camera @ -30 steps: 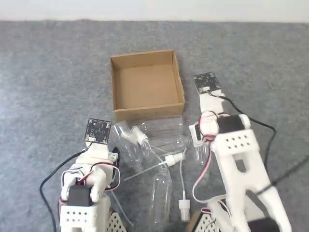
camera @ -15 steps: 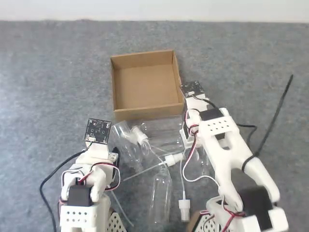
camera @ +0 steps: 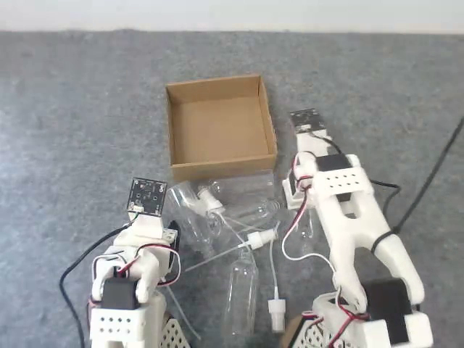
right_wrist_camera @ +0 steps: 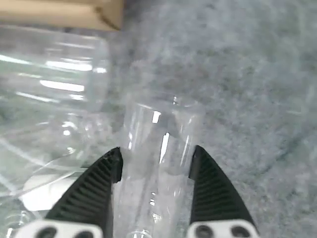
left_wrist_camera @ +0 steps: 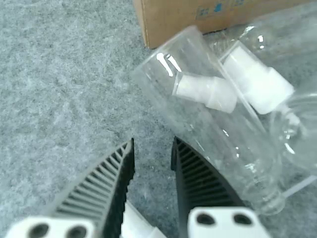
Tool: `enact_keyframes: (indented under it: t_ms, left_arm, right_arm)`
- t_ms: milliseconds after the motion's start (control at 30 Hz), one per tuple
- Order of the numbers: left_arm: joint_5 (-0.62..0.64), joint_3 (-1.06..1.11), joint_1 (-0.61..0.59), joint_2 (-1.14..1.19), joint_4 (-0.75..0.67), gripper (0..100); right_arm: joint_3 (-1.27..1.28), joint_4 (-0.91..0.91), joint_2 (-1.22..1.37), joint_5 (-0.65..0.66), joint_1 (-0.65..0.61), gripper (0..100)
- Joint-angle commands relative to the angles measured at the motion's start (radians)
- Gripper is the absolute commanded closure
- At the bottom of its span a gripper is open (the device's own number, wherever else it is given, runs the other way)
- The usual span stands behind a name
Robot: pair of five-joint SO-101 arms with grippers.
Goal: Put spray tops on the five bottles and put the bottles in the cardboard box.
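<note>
Evidently the right gripper (right_wrist_camera: pixel 156 151) straddled a clear bottle (right_wrist_camera: pixel 161 119) lying flat on the carpet (right_wrist_camera: pixel 247 74) near a corner of the cardboard box (right_wrist_camera: pixel 59 12), its jaws closed on either flank and the bottle's long axis running straight out between them. Open carpet lay on the side away from the pile. The left gripper (left_wrist_camera: pixel 151 148), narrowly parted and empty, hovered just beside the heaped bottles (left_wrist_camera: pixel 163 79) and spray tops (left_wrist_camera: pixel 205 91).

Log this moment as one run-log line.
left pincer: open, empty | right pincer: closed on a clear bottle | box: empty | spray top: loose, on no bottle
</note>
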Motion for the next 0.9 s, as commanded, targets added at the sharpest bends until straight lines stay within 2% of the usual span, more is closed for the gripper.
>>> enact_keyframes:
  t_ms: [0,300,633,733,867]
  left_arm:
    - [-0.005,-0.013,0.0,-0.018,0.003,88]
    - [-0.005,-0.013,0.0,-0.018,0.003,88]
    - [-0.005,-0.013,0.0,-0.018,0.003,88]
    - [-0.005,-0.013,0.0,-0.018,0.003,88]
    - [-0.005,-0.013,0.0,-0.018,0.003,88]
  right_arm:
    - [-0.063,-0.005,-0.022,-0.017,0.054,98.2]
    - [-0.1,-0.016,-0.061,-0.018,0.191,98.5]
    - [-0.094,-0.001,-0.127,-0.028,0.271,98.2]
    - [-0.094,0.013,-0.128,-0.161,0.288,98.2]
    - [-0.094,0.013,-0.128,-0.46,0.295,98.2]
